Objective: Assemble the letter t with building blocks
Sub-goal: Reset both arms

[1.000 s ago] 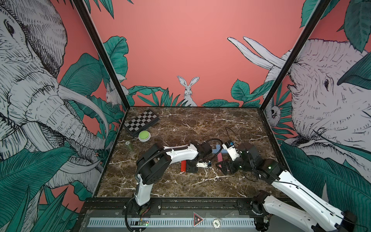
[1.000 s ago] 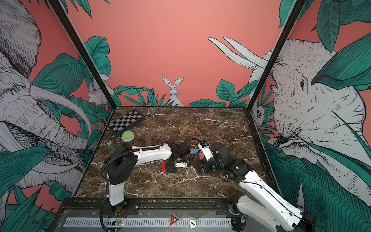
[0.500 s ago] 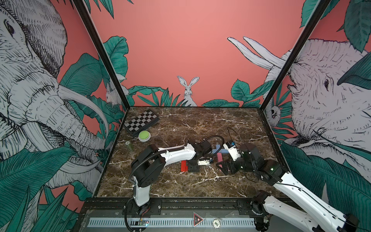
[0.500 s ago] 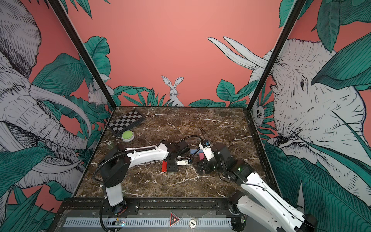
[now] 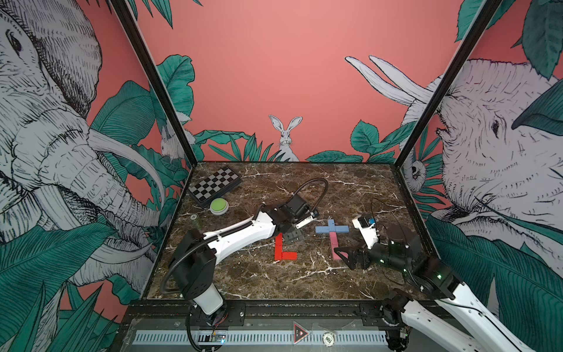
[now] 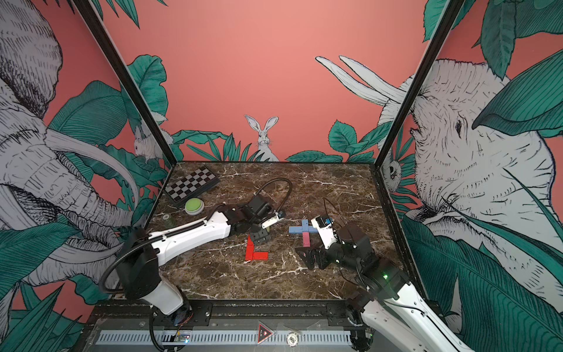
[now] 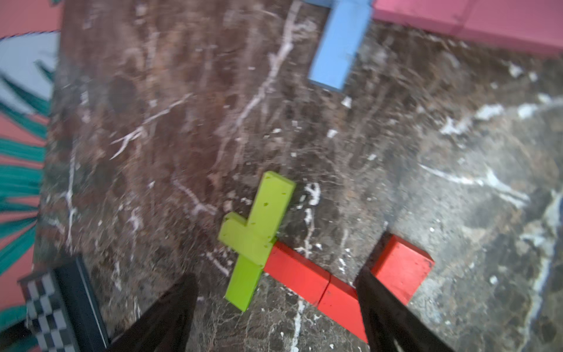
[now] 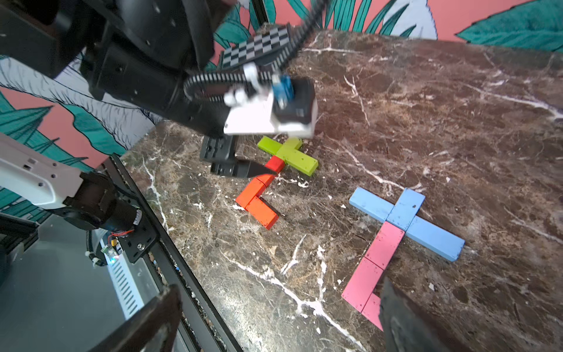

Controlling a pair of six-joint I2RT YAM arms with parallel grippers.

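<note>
The left fingers [image 7: 380, 304] are spread wide and nothing is held between them. In the left wrist view they are seen well above the counter [image 7: 182, 122], with part of a row of red blocks [image 7: 298, 271] lying in the gap between them.

That red row forms a stem. Its far end is butted against the lime green blocks [image 7: 259, 231], which are laid as a crossbar with a short stub beyond it. At the near end a red foot is turned off to one side. The stem's long axis runs obliquely across the open gap, not square to it. A closing grip from this pose would meet only air above the row.

The right fingers [image 8: 408, 323] are likewise held wide apart and empty. One of them, high above the counter, partly hides the foot of the pink blocks [image 8: 384, 247] from view. This pink stem runs away from the fingers to the light blue blocks [image 8: 405, 210], which cross its far end.

Both letters lie flat on the counter, well apart. The green-and-red one is nearer the left arm and the blue-and-pink one nearer the right. The shapes appear complete, so only straightening seems left.
</note>
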